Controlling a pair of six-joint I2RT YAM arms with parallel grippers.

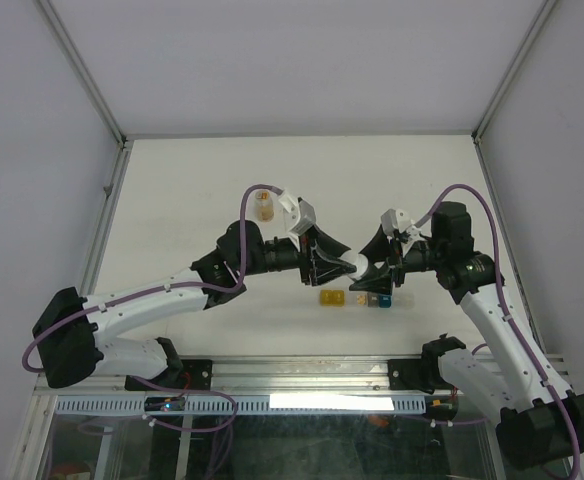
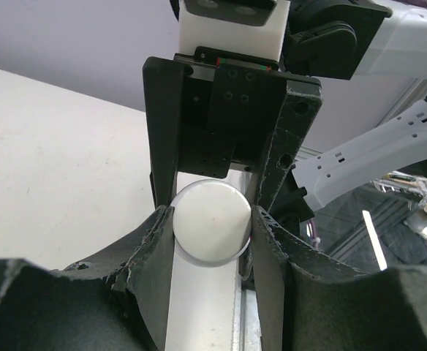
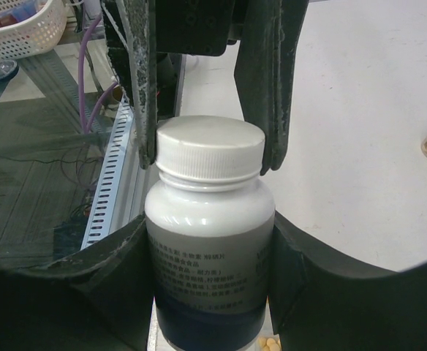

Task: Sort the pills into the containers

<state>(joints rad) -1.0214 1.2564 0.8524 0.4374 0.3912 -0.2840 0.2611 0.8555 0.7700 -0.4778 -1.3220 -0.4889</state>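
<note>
holding one white pill bottle [image 3: 210,241] level between two claws, high above the strip of containers [image 1: 355,298].

lying in a row on the table [image 1: 172,200], several tiny cube boxes, among them yellow, clear and blue-teal ones [image 1: 378,300], contents too small to tell. showing a few pale yellow pills [image 3: 272,344] under the bottle in the right wrist view, holder unclear. left gripper [image 2: 212,219] pinching the bottle's ribbed white cap [image 3: 210,146] by its sides; right gripper [image 3: 210,234] clamping the bottle's body. carrying small printed writing on a grey and dark blue label, not readable. standing well apart on the table, one small amber bottle [image 1: 263,207].
</note>
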